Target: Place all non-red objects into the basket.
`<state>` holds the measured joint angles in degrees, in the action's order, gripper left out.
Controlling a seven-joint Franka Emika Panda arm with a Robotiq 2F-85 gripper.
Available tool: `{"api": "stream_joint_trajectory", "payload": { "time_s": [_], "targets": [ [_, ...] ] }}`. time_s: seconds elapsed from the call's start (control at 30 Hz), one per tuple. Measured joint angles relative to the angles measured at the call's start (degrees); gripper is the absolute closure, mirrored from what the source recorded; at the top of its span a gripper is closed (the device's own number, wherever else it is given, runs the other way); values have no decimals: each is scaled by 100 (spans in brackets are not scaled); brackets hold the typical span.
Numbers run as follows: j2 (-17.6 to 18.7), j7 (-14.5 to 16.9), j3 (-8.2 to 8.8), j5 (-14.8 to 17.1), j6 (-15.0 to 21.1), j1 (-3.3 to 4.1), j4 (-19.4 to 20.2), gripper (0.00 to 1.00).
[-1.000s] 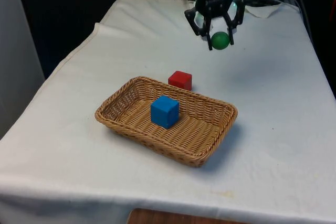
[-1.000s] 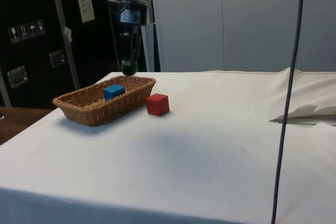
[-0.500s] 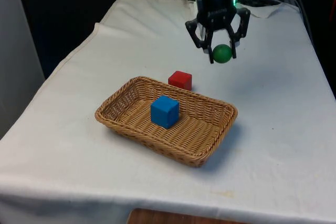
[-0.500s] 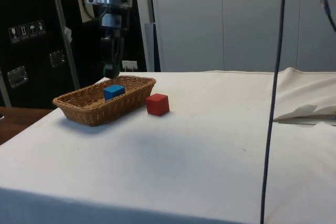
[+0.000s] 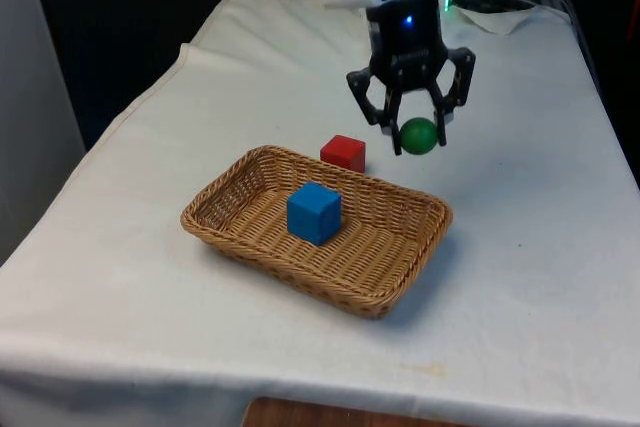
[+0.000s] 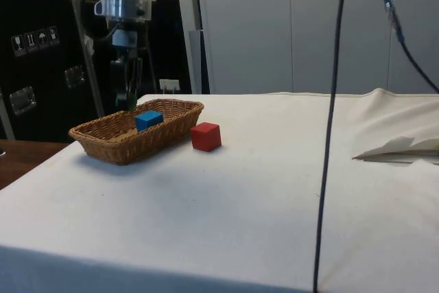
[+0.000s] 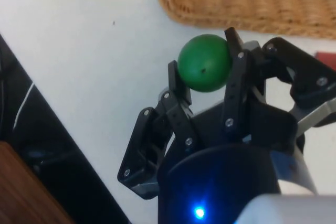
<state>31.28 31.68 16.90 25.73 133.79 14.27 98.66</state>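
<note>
Carrying the green ball (image 5: 419, 134) clamped between my gripper's (image 5: 414, 137) fingers, I hold it clear above the cloth, upper right of centre in the front view, so it can pass over the basket's (image 5: 405, 299) far rim, with the blue cube (image 5: 314, 212) already inside and the red cube (image 5: 343, 153) left out.

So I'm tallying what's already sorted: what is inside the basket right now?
Inside the wicker basket sits one blue cube. In the side view the near wall hides the floor around it. The green ball is held in the tool, above the cloth.
</note>
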Motion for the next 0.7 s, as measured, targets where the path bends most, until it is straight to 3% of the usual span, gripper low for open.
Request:
{"api": "stream_joint_trajectory", "payload": {
  "time_s": [0.7],
  "targets": [
    [1192,0,149,160,-6,-132,-1180,100]
  ]
}}
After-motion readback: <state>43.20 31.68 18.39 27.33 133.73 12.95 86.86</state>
